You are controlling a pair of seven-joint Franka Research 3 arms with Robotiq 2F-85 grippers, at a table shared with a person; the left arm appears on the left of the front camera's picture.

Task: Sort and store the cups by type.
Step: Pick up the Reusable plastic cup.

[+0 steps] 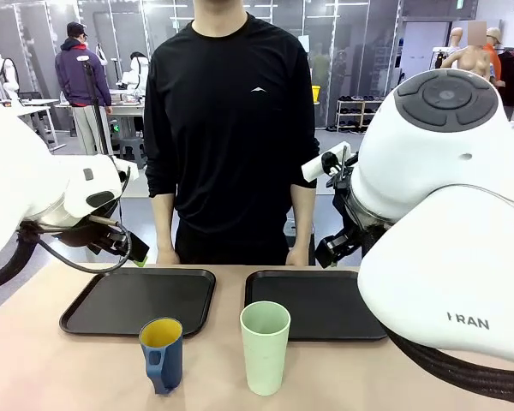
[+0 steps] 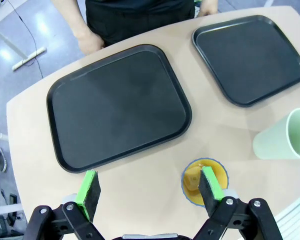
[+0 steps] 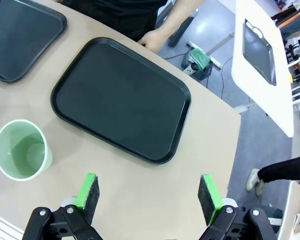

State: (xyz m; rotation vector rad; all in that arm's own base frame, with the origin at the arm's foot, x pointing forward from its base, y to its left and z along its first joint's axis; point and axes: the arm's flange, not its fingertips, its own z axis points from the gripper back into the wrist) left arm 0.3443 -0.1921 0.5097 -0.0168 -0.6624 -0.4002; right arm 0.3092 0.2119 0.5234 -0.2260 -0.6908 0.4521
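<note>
Item 1: your left tool [image 2: 149, 182]. Jaws are spread wide with nothing between them, over the beige worktop [image 2: 140, 170].
- Short dark blue handled mug with yellow inside [image 2: 192, 180]: upright at 3 o'clock, beneath one green pad.
- Black rectangular plastic tray [image 2: 120, 105]: 11 o'clock.

Item 2: your right tool [image 3: 147, 187]. Jaws are spread wide with nothing between them.
- Tall pale mint-green plastic tumbler [image 3: 21, 148]: upright on the worktop at 10 o'clock.
- Second black tray [image 3: 122, 97]: 12 o'clock.

In the front view, mug and tumbler stand near each other but apart.

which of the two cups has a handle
The short dark blue mug with a yellow inside, standing in front of the left black tray; the tall pale mint-green plastic tumbler beside it has none.
</note>
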